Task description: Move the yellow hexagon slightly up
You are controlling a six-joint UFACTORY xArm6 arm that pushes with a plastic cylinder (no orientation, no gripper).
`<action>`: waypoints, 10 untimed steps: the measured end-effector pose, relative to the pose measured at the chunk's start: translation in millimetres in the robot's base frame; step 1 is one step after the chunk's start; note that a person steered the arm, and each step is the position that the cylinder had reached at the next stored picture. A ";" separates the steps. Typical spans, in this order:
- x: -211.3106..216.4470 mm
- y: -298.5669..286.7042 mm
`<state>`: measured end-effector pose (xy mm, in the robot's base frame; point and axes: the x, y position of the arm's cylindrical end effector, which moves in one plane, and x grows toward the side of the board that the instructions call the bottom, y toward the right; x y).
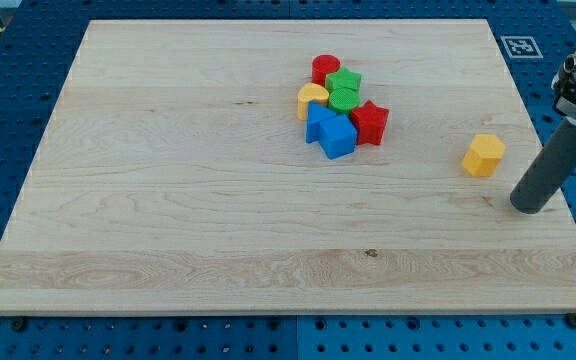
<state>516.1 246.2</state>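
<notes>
Yellow hexagon block (484,155) sits alone near wooden desk's (168,200) right edge, bare wood above it; my tip (530,207) just lower-right, apart. No jaws fitted.

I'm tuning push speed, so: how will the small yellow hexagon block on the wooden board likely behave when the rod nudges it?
The yellow hexagon block looks squat and flat-bottomed, so it should slide rather than roll or tip. It stands alone, away from the cluster, so nothing should jam it. The smooth wooden board suggests easy sliding; an off-centre push from my tip, at its lower right, may spin it.
</notes>
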 end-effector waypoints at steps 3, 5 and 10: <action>-47.8 -25.6; -65.4 -43.5; -76.4 -13.5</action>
<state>439.8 232.7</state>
